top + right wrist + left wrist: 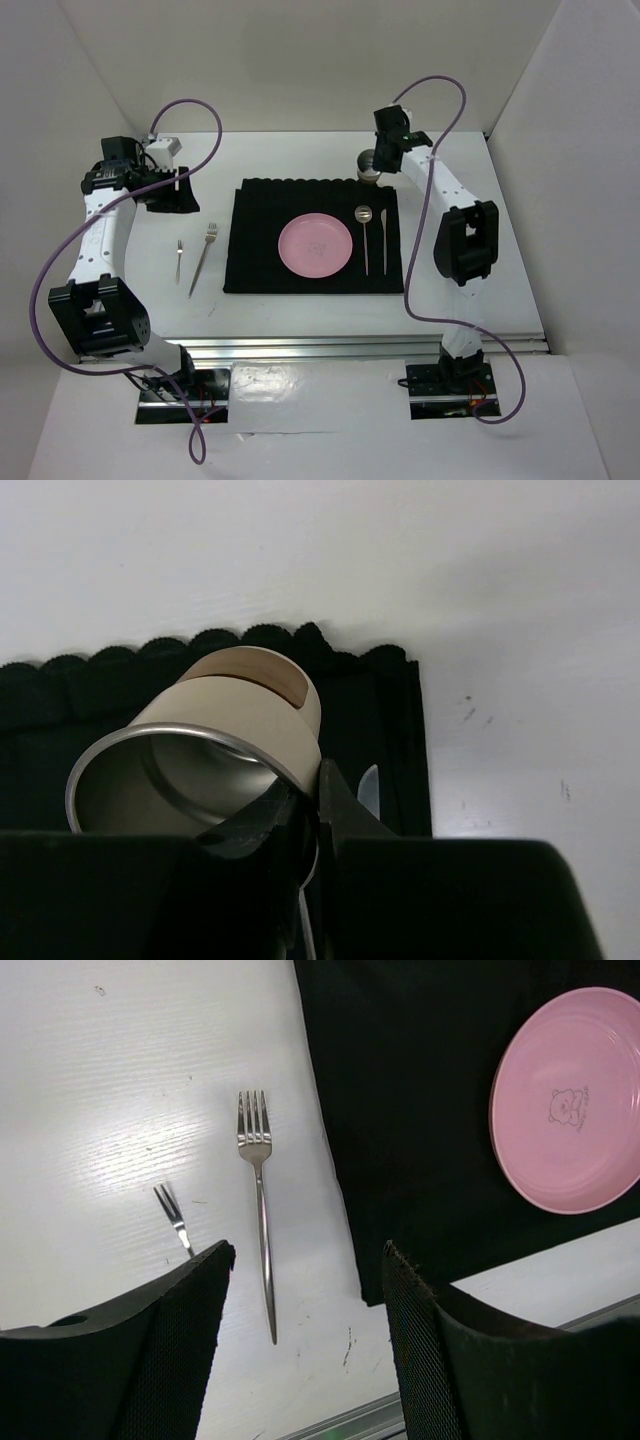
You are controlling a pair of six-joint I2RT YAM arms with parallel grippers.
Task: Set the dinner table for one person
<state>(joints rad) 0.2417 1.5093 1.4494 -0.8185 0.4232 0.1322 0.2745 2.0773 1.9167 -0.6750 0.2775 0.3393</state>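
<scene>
Since a cup belongs up by the knife [381, 240], I think, the right gripper [318, 790] pinches the rim of the tan cup [240, 720] at the far right corner of the black placemat [260, 240], which lies on the white dinner table [300, 315]. The left gripper [308, 1252] hangs open above the long fork [258, 1190] and the short fork [172, 1215] (both off the mat). Only the top view shows the whole setting at once; only the right wrist view shows one finger inside the cup.
</scene>
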